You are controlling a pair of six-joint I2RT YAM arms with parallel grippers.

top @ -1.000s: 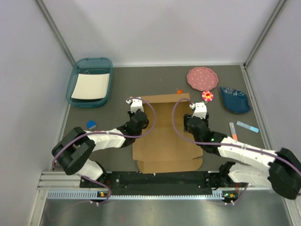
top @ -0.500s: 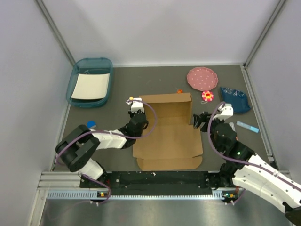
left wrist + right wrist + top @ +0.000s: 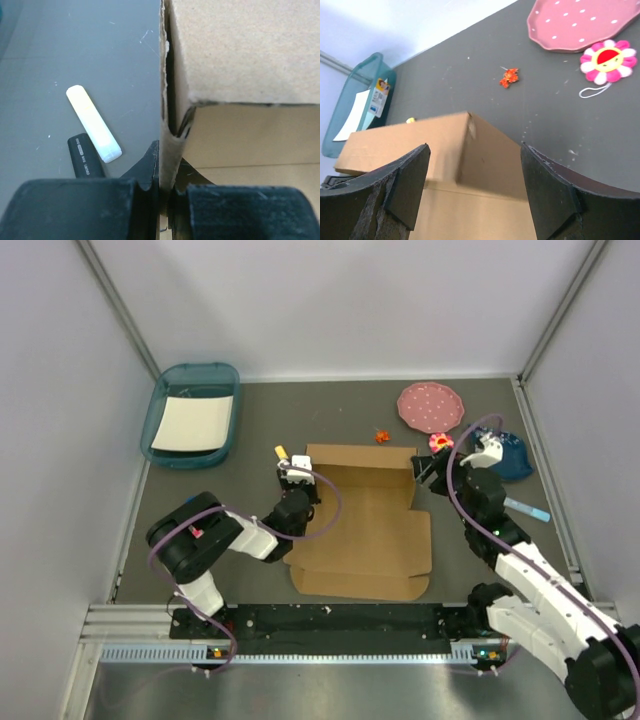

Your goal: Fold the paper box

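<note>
Paper box [image 3: 365, 535] sits mid-counter, nearer the near edge, between the two arms: plain brown corrugated, base flat, front flap lying flat toward the near edge, back wall standing upright, with a short side piece turned in at the back right corner. Left wrist view shows the left side wall raised on edge and meeting the back wall at the back left corner, small gap at the joint. Left fingers [image 3: 145, 192] are clamped narrow on that left wall, cardboard between them. Right fingers [image 3: 405, 190] are spread wide and hold nothing; they sit off the box's back right corner, toward the counter's right edge, near the flower toy [image 3: 441, 443]. Versus a second ago: the right arm has moved up and away from the back right corner and pulled out to the right, fingers wider; the left arm's elbow has swung in closer to the box. A white-yellow stick [image 3: 281, 452] now shows just behind the left fingers.
</note>
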